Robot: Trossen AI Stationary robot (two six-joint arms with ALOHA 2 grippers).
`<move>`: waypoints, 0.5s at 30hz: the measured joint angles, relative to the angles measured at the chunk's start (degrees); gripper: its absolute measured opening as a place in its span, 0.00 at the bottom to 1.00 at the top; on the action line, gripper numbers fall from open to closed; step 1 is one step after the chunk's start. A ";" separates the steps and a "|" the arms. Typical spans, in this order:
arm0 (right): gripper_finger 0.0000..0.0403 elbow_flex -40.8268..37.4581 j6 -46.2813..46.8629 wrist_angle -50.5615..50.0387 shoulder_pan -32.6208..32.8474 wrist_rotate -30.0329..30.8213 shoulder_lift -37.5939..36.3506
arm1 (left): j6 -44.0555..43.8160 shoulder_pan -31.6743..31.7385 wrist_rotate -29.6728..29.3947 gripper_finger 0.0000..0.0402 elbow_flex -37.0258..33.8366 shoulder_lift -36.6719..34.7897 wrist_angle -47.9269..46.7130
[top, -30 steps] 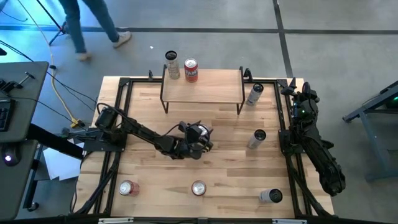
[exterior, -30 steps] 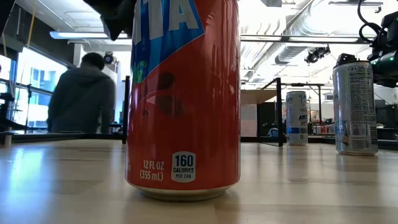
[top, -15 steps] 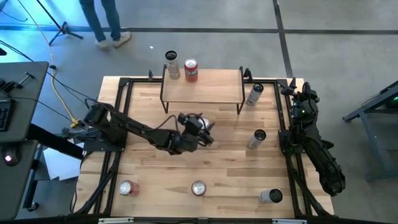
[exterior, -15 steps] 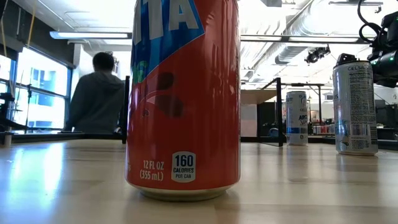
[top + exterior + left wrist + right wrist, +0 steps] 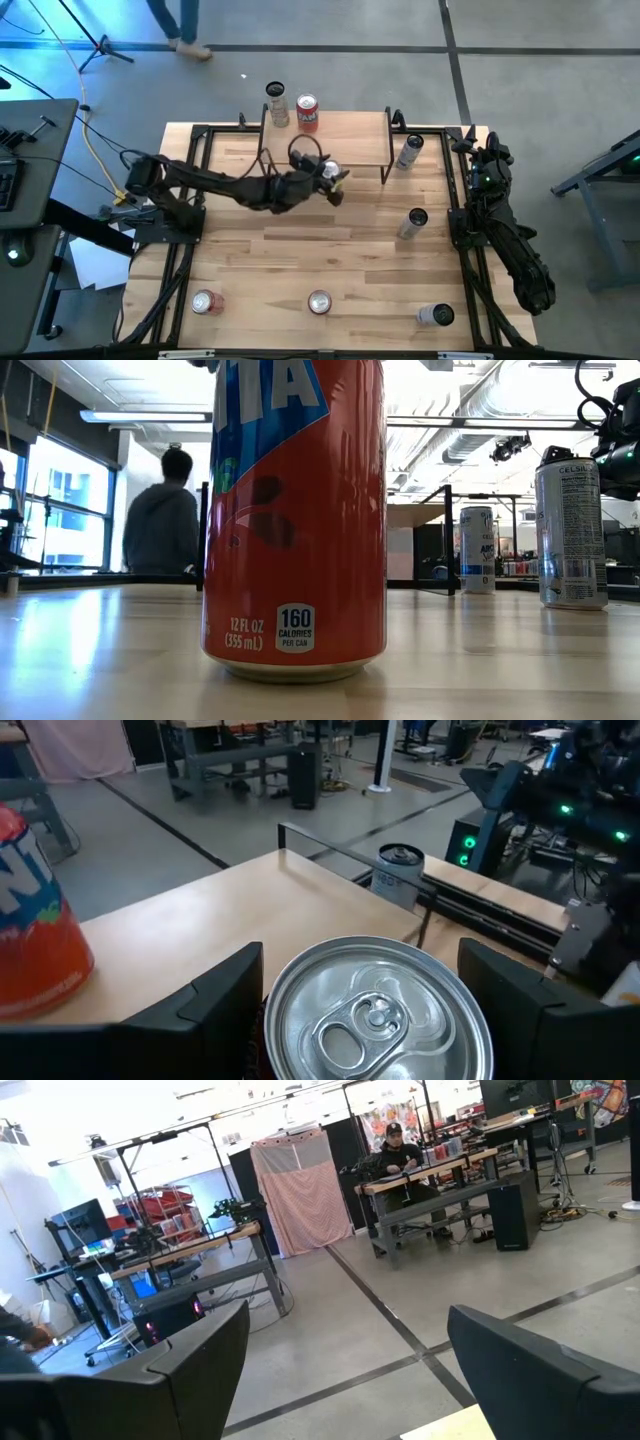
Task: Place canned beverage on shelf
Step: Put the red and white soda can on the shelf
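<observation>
Shelf (image 5: 340,135) is sitting along the table's far edge, already bearing a silver can (image 5: 276,103) and a red can (image 5: 307,113) at its left end. The left gripper (image 5: 333,178) is hovering just in front of the shelf's front edge, pinching a red can with a pull-tab top (image 5: 380,1010) upright, probably for setting beside those two. The right gripper (image 5: 478,143) is waiting at the table's far right corner, jaws spread and empty.

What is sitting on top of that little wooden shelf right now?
Two upright cans stand at one end of the shelf: a silver can and a red can. The left gripper holds a third can at its front edge, hiding whether this one rests on it.
</observation>
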 joint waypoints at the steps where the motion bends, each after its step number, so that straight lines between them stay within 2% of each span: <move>1: 0.81 -0.01 0.01 0.00 0.01 -0.02 0.01 | 0.01 0.59 0.56 0.63 0.69 0.00 -0.54; 9: 0.81 -0.01 0.02 0.00 0.00 -0.01 0.00 | 2.90 4.08 5.59 0.63 9.87 0.34 -10.37; 15: 0.81 0.01 0.00 -0.01 -0.01 -0.01 0.00 | 2.85 7.62 9.38 0.63 11.03 0.44 -12.78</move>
